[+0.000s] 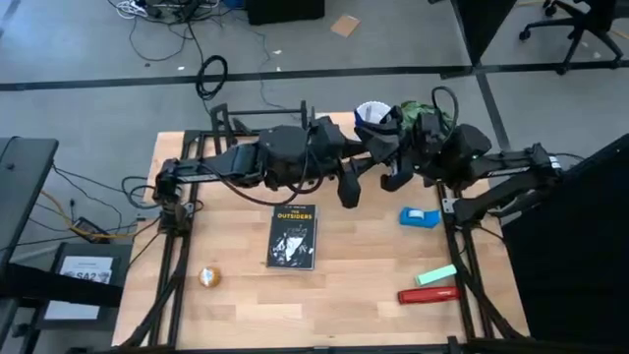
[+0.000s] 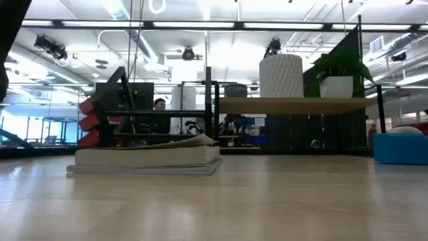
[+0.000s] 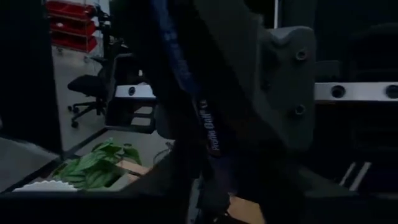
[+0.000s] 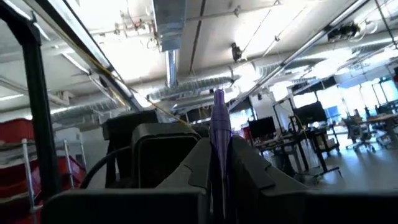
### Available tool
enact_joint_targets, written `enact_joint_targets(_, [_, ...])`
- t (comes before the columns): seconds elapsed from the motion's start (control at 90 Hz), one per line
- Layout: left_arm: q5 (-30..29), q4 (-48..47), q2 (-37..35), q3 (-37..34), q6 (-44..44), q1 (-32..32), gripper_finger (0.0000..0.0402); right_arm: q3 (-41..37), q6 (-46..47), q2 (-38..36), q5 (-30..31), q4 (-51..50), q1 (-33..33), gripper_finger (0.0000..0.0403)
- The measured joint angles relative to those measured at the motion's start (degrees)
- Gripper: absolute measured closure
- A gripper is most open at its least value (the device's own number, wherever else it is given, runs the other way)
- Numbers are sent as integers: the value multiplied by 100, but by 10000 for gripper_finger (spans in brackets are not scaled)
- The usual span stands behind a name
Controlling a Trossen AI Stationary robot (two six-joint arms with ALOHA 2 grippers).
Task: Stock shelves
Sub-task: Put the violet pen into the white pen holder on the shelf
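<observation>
- The right gripper (image 4: 219, 155) is clamped on a thin purple item (image 4: 219, 127), which stands up between its fingers, so the item is in hand but not yet placed.
- It is held up over the far middle of the table, angled toward the room's ceiling and not at either shelf.
- The left gripper (image 1: 349, 185) hangs close by, also over the far middle. I cannot tell whether its jaws are parted or closed.
- I judge the step to be passing the purple item between the two grippers. The next move calls for finishing the handover between the grippers.
- The shelves stand along the far edge: a black rack (image 2: 160, 114) of thin bars, and beside it a wooden board (image 2: 294, 105) on black legs.
- The board bears a pot (image 2: 281, 75) and a plant (image 2: 338, 70).
- A book (image 2: 144, 157) lies flat on the table in front of the rack, apparently waiting to be stocked.
</observation>
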Motion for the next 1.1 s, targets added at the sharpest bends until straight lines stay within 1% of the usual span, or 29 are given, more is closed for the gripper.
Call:
enact_joint_targets(0.122, [-29,-32,0,0,-8,-45,380,0,-51,-271,63,-594,74,396])
enact_joint_targets(0.178, [-90,-42,0,0,1,-57,389,0,-44,-395,46,-859,75,396])
enact_joint_targets(0.367, [-120,-227,0,0,-20,-52,385,2,-8,-696,60,-1533,114,396])
enact_joint_targets(0.556, [-125,-1006,-72,19,-70,-42,390,-7,14,-967,75,-2330,112,387])
enact_joint_targets(0.678, [-137,-1334,-72,22,-159,-36,391,-15,124,-987,149,-2604,110,361])
enact_joint_targets(0.867, [-187,-1458,-76,22,-162,-13,392,-15,170,-961,105,-2507,112,303])
enact_joint_targets(0.944, [-214,-1516,-76,23,-164,6,392,-13,168,-965,92,-2471,112,293])
enact_joint_targets(1.1, [-196,-1558,-76,22,-162,30,392,-11,164,-941,98,-2466,43,288])
